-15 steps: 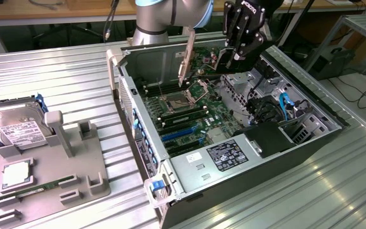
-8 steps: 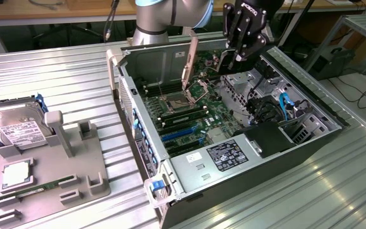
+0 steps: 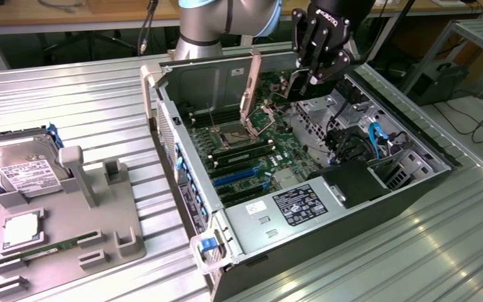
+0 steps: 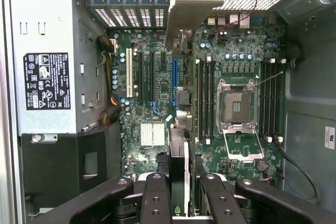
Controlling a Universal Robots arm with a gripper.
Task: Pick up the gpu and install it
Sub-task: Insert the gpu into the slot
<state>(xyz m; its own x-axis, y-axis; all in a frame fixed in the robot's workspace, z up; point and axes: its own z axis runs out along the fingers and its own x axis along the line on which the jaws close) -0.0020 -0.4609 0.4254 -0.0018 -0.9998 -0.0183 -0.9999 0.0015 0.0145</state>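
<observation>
Gpu (image 4: 179,153) – picked up, pinched edge-on in my gripper (image 4: 182,184) | I hover it over the motherboard (image 4: 137,115) | slot (image 4: 175,77) not yet filled

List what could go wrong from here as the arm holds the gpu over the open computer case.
1. The end effector holds the thin gpu edge-on, so it could tilt or slip.
2. The open CPU socket, its frame raised, lies close, and the card might strike it.
3. The expansion slots are narrow, so a slightly misaligned card may jam.
</observation>
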